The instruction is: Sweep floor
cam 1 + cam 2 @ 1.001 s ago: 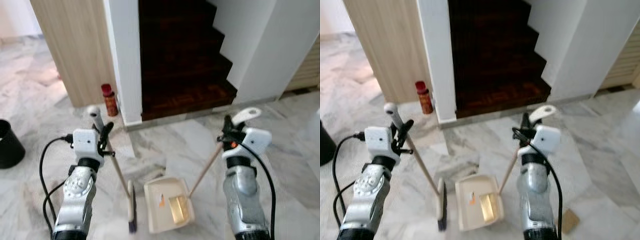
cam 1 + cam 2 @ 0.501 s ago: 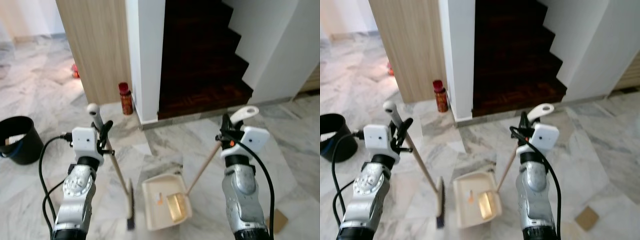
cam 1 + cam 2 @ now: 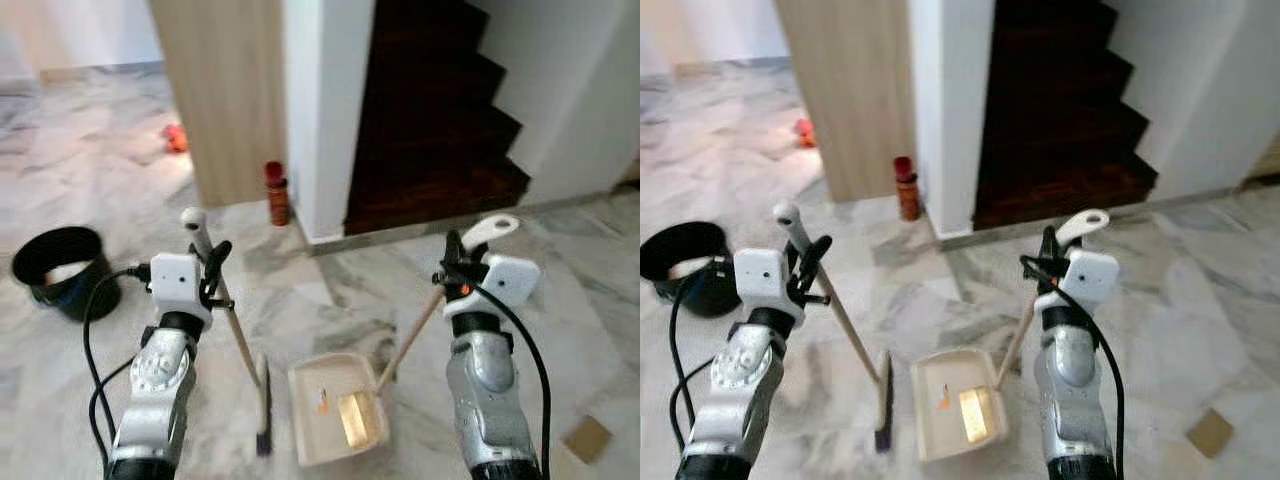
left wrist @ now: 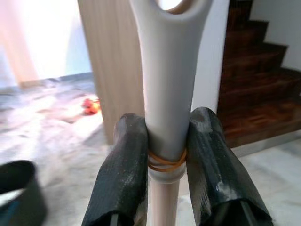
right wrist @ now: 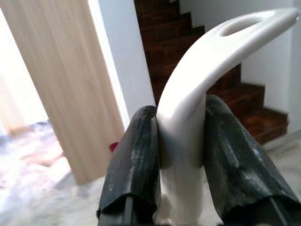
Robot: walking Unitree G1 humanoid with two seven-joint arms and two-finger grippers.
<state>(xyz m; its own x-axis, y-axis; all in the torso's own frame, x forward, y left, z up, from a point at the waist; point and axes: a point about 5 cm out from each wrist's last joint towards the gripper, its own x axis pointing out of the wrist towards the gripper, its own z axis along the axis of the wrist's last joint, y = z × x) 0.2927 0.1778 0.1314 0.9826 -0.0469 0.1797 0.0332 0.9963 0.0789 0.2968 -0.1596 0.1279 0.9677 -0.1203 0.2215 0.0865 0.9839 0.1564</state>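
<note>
My left gripper (image 4: pixel 162 155) clamps the broom (image 3: pixel 262 405), right gripper (image 5: pixel 181 141) the dustpan (image 3: pixel 338 408) (loaded); tilting risks spilling debris.

glossy veined marble floor (image 3: pixel 90 200); dark polished wood stairs (image 3: pixel 430 120); smooth cream plastic dustpan (image 3: pixel 335 410); pale wooden broom (image 3: pixel 240 345) shaft, grey grip probably plastic.

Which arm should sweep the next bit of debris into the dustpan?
Left. Its end effector is shut on the broom, whose head rests beside the dustpan, which the right end effector holds.
</note>
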